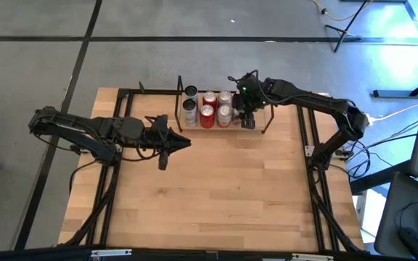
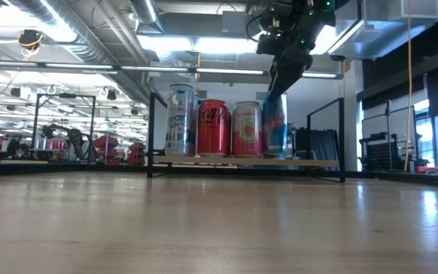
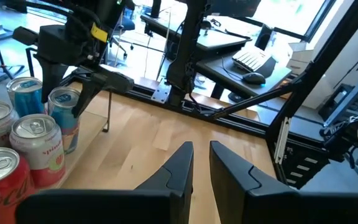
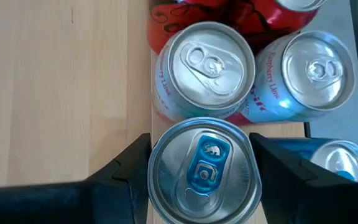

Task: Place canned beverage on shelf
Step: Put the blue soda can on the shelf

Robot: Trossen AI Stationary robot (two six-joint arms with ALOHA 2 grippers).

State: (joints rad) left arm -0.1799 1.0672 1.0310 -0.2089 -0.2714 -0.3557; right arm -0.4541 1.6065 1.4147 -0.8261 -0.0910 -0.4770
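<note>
Right hand [image 1: 248,116] sits over the shelf [image 1: 261,129] at the bench's [image 1: 209,188] far edge; left hand [image 1: 174,143] mid-bench, pressed nearly together, holding nothing. Low view: blue can [image 2: 275,126] stands on the shelf board, rightmost in the row, hand directly above. Right wrist: fingers [image 4: 124,163] pinch that can [image 4: 202,169] on both sides.

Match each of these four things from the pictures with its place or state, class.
1 left gripper
2 right gripper
3 red Coca-Cola can
4 tall silver can

a at the row's left end in the low view
b shut, over the bare table
c around a blue-tabbed can
d second from the left in the low view

1-b, 2-c, 3-d, 4-a
</note>
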